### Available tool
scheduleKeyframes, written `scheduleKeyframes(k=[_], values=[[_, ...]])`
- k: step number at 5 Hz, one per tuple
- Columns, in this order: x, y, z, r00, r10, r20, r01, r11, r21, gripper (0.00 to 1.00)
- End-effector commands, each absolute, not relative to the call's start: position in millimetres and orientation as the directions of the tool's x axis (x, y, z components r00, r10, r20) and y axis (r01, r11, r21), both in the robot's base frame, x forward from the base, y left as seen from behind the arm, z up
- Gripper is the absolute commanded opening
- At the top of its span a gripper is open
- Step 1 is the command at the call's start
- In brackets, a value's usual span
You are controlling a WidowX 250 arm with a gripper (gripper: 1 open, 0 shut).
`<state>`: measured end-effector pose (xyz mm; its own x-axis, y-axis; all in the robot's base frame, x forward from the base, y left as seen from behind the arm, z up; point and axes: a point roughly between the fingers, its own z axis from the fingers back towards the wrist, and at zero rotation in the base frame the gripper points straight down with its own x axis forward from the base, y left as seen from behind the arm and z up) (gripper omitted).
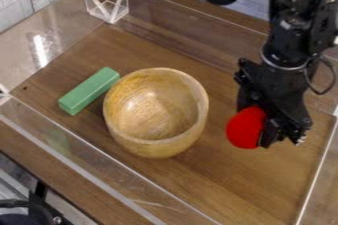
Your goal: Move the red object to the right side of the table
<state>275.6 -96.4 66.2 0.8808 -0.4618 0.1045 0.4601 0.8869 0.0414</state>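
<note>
Sitting low on the desk (pixel 158 185), right of the wooden bowl (pixel 156 111), the red fruit (pixel 246 128) is at the pincer (pixel 264 130) tips, just below-left. Can't tell if it's pinched or released.

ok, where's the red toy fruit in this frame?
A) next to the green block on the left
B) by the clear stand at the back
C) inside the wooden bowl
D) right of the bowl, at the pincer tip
D: the red toy fruit sits to the right of the wooden bowl, at the tip of the pincer, well away from the green block.
</note>
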Motion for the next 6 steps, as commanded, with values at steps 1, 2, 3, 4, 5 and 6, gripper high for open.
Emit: scheduleKeyframes(k=[1,2,3,4,5,6], values=[[278,-76,78.9,0.881,-0.447,0.158,0.443,0.895,0.057,0.0],[274,-62,71.5,0.889,-0.425,0.174,0.422,0.905,0.052,1.0],[276,-85,79.9,0.88,-0.442,0.173,0.434,0.897,0.084,0.0],[273,-86,84.1,0.884,-0.434,0.173,0.427,0.901,0.078,1.0],[270,-87,88.8,0.887,-0.429,0.172,0.422,0.903,0.074,1.0],[273,-79,104.2,0.895,-0.403,0.191,0.394,0.915,0.086,1.0]])
